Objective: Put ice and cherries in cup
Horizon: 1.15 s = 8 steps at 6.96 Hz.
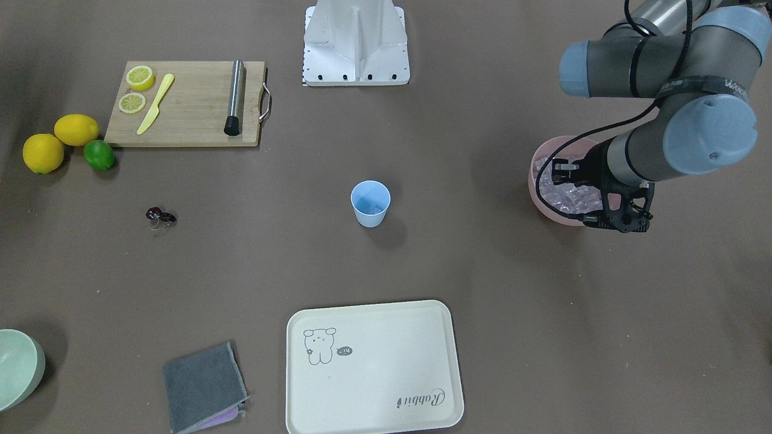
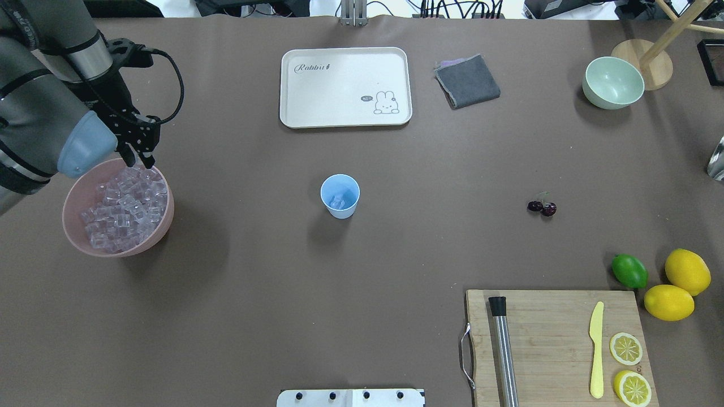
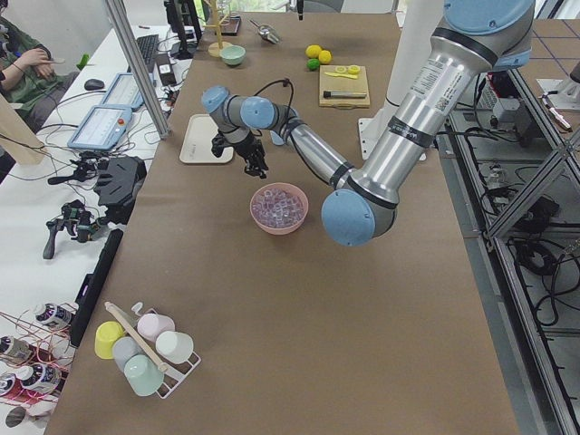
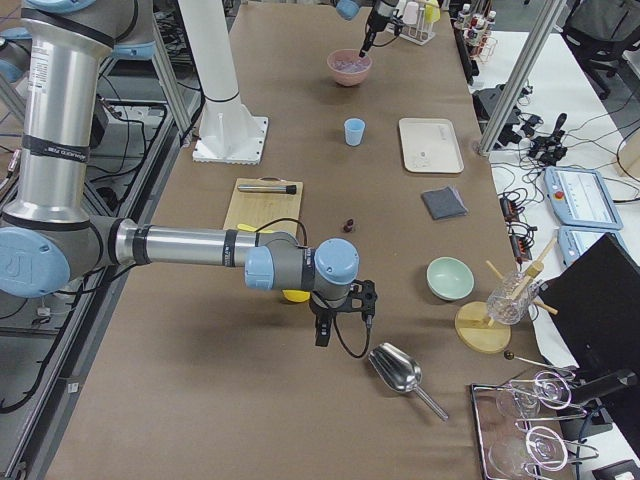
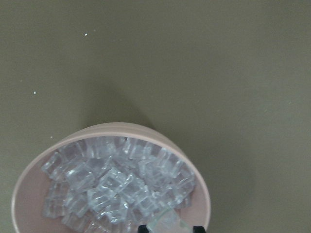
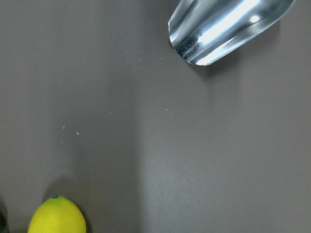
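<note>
My L arm reaches out, wrist bent down. L end effector (image 2: 139, 162) hangs at the far rim of the pink bowl (image 2: 72, 223), over the ice (image 2: 124, 210). Wrist cam shows what overhead doesn't: one clear cube pinched btwn my fingertips. R end effector (image 4: 321, 338) points down nr the metal scoop (image 4: 398, 370); it's wide open. The ice is glassy cubes in a heap. Light blue cup (image 2: 341, 212) stands upright mid-tabletop (image 2: 396, 271), w/ a cube inside per overhead. The cherries (image 2: 542, 207) lie well apart from it.
</note>
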Available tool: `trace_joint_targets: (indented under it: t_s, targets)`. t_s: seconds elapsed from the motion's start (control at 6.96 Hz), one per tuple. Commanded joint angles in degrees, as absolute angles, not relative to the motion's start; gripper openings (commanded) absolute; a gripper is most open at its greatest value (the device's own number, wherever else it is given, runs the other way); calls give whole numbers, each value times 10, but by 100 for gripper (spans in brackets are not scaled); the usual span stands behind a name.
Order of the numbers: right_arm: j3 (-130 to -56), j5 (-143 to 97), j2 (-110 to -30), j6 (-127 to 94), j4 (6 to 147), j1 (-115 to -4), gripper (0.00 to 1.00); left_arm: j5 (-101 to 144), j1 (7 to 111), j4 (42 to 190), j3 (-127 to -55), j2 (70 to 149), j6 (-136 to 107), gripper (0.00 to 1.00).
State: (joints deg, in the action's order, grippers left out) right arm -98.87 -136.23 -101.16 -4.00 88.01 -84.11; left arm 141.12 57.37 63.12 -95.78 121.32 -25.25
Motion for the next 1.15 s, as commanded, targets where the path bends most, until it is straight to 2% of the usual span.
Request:
trace_joint_targets:
  t_s: [0.0,0.58,0.86,1.01]
  targets:
    - [-989,-1362,-1012,-40,880,-841,100,1447,546,778,-912,1230,-433,0]
    - [-990,-1364,-1012,-40,880,-841,100,1450,473,976,-838,1285,-718,0]
    - [-990,-1364,-1012,-40,880,-841,100,1462,448,1108,-772,1323,-856,0]
    - [-990,-1364,-1012,-40,879,-841,100,1462,439,1143,-770,1329,-908,0]
